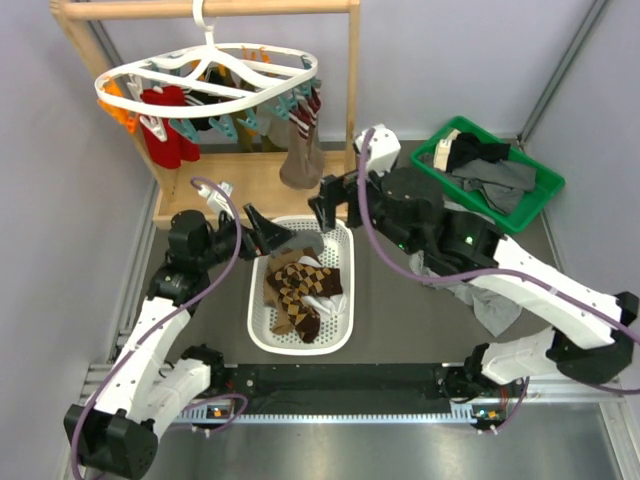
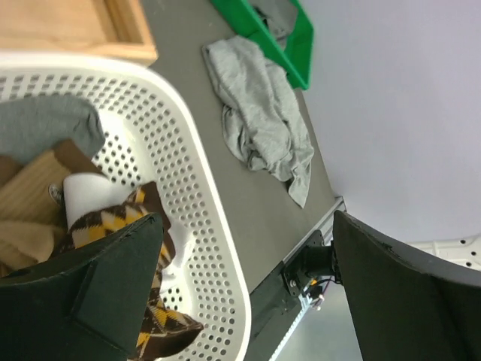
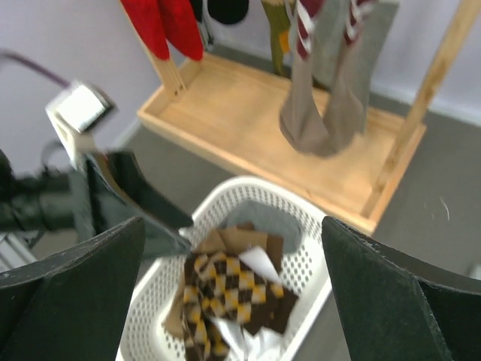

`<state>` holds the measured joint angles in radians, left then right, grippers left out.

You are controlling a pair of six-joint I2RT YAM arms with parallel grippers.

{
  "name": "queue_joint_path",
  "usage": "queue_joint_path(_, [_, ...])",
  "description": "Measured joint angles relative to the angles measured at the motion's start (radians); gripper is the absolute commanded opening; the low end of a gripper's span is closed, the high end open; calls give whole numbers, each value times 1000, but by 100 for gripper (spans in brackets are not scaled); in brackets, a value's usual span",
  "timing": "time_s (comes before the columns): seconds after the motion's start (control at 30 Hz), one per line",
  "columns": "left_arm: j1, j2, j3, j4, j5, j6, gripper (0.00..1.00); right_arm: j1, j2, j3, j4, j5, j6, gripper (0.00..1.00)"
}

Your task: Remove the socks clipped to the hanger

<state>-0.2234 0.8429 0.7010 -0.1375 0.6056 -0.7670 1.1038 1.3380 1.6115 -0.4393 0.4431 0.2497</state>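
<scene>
Up at the left the hanger (image 1: 205,80) dangles by its hook from the wooden rail stand (image 1: 352,90). The socks not yet freed hang from its clips: a red pair (image 1: 168,125) at the left end, dark ones in the middle, a long tan-grey pair (image 1: 300,150) at the right. Below, the left claw (image 1: 262,237) hovers over the far end of the white basket (image 1: 254,310), fingers spread wide and holding nothing. I'd say it sits there because that is where a freed sock gets let go, and the brown-and-yellow argyle socks (image 1: 298,295) lie heaped just below it. The right claw (image 1: 325,205) is close beside it at the basket's far right corner, equally wide and empty, facing the stand. Further right a grey garment (image 1: 490,300) lies on the tabletop, and beyond it a green bin (image 1: 540,207) of clothes. Only the overhead view shows the frame and clips. The left wrist view shows a grey sock (image 2: 45,128) tucked in the basket's end, and the right wrist view looks at the tan-grey pair hanging just over the stand's wooden base.
</scene>
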Motion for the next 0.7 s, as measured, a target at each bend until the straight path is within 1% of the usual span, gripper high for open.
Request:
queue_joint_path(0.13, [0, 10, 78, -53, 15, 37, 99, 0, -97, -66, -105, 7, 54, 99])
queue_joint_path(0.33, [0, 1, 92, -132, 42, 81, 99, 0, -277, -229, -175, 7, 128, 99])
queue_joint_path(0.47, [0, -116, 88, -140, 22, 114, 99, 0, -409, -337, -201, 4, 160, 99])
queue_joint_path(0.57, [0, -212, 87, -126, 14, 129, 99, 0, -460, -359, -199, 3, 171, 99])
queue_joint_path(0.7, [0, -232, 97, -126, 21, 138, 99, 0, -508, -392, -176, -8, 193, 99])
